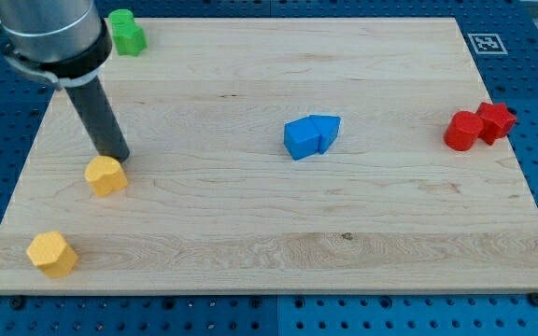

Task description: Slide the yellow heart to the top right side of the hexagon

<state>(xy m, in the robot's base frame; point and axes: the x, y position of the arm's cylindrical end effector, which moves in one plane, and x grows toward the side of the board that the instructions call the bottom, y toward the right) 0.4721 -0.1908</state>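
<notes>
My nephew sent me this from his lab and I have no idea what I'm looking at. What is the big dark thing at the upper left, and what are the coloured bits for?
That is a robot arm ending in a plain dark rod; it has no pincer, so nothing is held, it only pushes. The single picture looks down at a slant on a wooden board. The rod's lower end, the tip, sits just above the yellow heart, touching it or nearly so. The yellow hexagon lies near the view's bottom left corner. A green block sits at the top left. Two blue blocks rest together mid-board, and two red blocks sit together at the right edge. The arm slides such blocks about the board.
</notes>
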